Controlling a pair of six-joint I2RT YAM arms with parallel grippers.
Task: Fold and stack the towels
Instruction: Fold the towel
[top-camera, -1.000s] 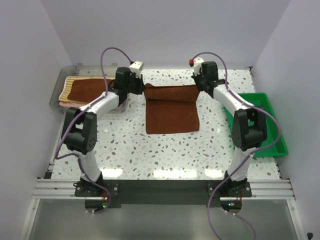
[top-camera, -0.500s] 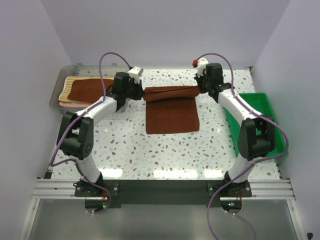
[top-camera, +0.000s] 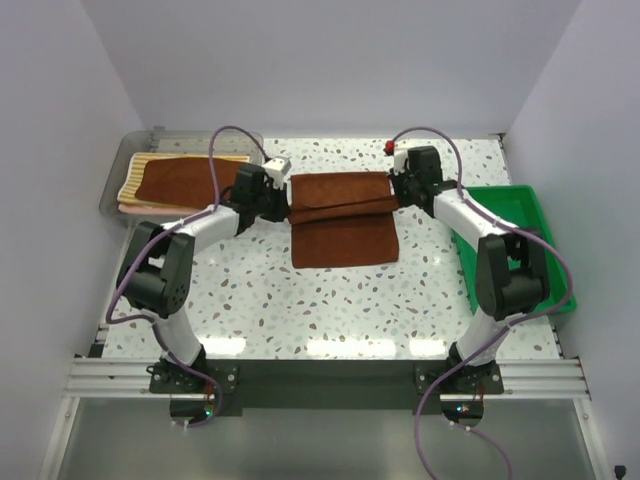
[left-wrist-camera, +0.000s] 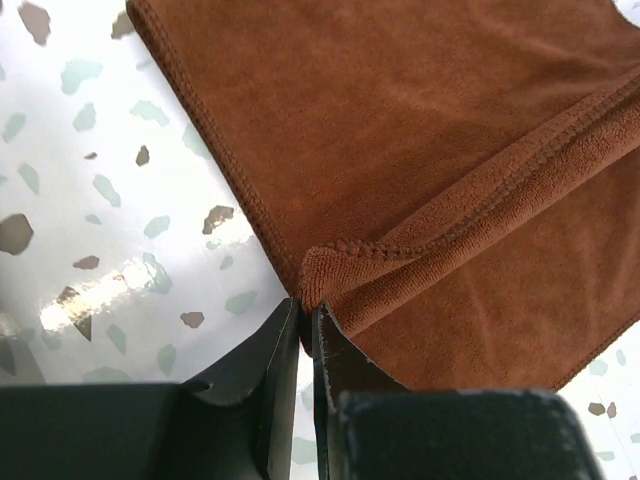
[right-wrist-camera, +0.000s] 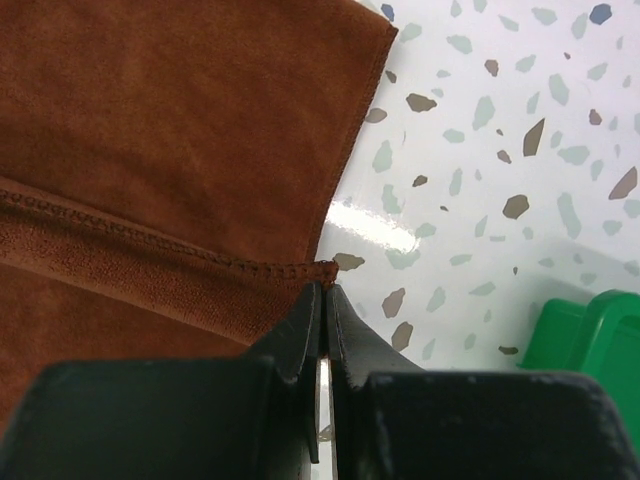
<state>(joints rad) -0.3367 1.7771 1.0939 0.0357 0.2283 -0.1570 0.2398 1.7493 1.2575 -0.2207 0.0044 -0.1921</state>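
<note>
Fold in hand: rust-brown rectangular cloth towel (top-camera: 340, 222) on speckled tabletop (top-camera: 300, 300). Left tool (left-wrist-camera: 304, 306) and right tool (right-wrist-camera: 325, 289) are nearly closed, each pinching a folded-over corner. Next, probably: align the edges, then release.

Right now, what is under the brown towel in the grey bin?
Under that brown towel, a yellow-striped towel peeks out at its left and far edges, a pink one beneath. Their covered middles cannot be seen.
</note>
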